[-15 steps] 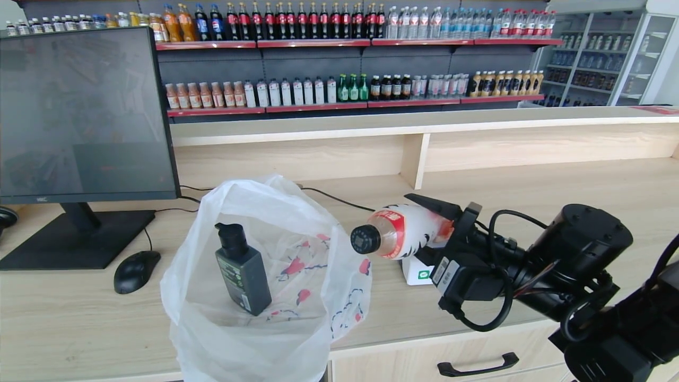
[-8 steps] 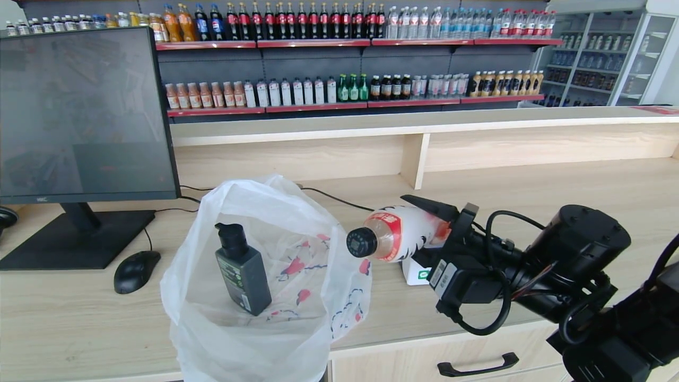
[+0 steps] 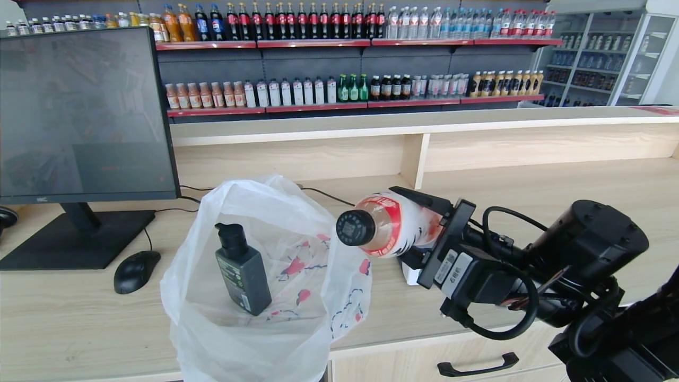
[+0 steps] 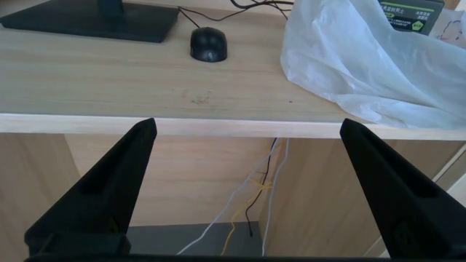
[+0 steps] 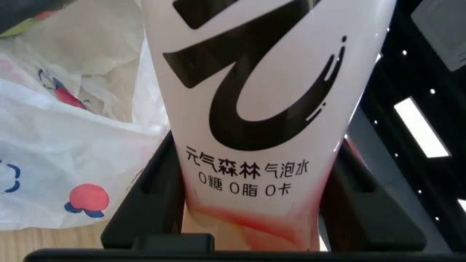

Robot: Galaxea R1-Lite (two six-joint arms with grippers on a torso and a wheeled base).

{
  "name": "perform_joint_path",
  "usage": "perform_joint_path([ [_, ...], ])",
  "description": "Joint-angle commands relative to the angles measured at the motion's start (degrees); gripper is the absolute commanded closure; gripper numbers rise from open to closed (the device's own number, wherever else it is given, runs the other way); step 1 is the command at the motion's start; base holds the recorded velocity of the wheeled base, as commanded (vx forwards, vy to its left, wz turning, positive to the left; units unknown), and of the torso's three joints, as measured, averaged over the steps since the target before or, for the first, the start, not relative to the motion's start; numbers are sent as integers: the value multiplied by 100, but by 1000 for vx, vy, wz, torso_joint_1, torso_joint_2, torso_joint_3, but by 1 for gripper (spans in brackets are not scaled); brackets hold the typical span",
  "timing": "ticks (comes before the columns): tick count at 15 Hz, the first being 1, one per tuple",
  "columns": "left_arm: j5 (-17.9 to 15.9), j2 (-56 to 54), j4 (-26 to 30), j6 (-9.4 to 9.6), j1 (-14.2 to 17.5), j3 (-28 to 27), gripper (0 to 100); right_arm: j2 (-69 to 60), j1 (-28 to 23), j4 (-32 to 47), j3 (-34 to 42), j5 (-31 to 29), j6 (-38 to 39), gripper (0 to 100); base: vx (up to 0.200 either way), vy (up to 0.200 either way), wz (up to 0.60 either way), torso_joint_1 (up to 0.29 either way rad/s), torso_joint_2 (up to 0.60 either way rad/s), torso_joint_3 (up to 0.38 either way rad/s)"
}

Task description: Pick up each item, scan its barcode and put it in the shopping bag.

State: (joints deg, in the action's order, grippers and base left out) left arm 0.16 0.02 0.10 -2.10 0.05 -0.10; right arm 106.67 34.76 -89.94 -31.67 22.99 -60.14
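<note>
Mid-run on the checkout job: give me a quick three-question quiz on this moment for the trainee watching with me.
1. True or false: the right pincer is shut on the white bottle, held in the air beside the shopping bag.
2. Which item stands inside the shopping bag? A. a dark pump bottle B. a green can C. a computer mouse
3. Fill in: the left pincer, facing the counter edge, is ___ and holds nothing.
Key: 1 true; 2 A; 3 open.
</note>
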Motion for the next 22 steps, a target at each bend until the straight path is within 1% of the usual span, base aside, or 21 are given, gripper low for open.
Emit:
perform_joint_path([
  [1, 2, 6, -1, -1, 4, 1, 0, -190, 49, -6, -50, -5, 257, 100, 0, 0, 0, 0, 0, 0],
  [3, 2, 6, -1, -10, 4, 1, 0, -278, 181, -6, -76, -49, 679, 100, 0, 0, 0, 0, 0, 0],
  [7, 2, 6, -1, -10, 4, 1, 0, -471, 295, -6, 126, -480, 1874, 100, 0, 0, 0, 0, 0, 0],
  [9, 2, 6, -1, -19, 4, 1, 0, -753, 295, -6, 179, -902, 2524, 100, 0, 0, 0, 0, 0, 0],
  [11, 2, 6, -1, -19, 4, 1, 0, -832, 286, -6, 188, -1104, 3034, 100, 0, 0, 0, 0, 0, 0],
  [12, 2, 6, -1, -19, 4, 1, 0, -885, 269, -6, 188, -1280, 3588, 100, 0, 0, 0, 0, 0, 0],
  [13, 2, 6, -1, -19, 4, 1, 0, -876, 260, -6, 249, -1447, 3904, 100, 0, 0, 0, 0, 0, 0],
  [15, 2, 6, -1, -19, 4, 1, 0, -999, 277, -6, 812, -1983, 4625, 100, 0, 0, 0, 0, 0, 0],
  [17, 2, 6, -1, -10, 4, 1, 0, -981, 251, -6, 1163, -2159, 5091, 100, 0, 0, 0, 0, 0, 0],
  [18, 2, 6, -1, -10, 4, 1, 0, -999, 251, -6, 1137, -2264, 5310, 100, 0, 0, 0, 0, 0, 0],
  [20, 2, 6, -1, -10, 4, 1, 0, -1008, 251, -6, 935, -2352, 5460, 100, 0, 0, 0, 0, 0, 0],
  [22, 2, 6, -1, -10, 4, 1, 0, -1025, 251, -6, 1172, -2361, 5477, 100, 0, 0, 0, 0, 0, 0],
])
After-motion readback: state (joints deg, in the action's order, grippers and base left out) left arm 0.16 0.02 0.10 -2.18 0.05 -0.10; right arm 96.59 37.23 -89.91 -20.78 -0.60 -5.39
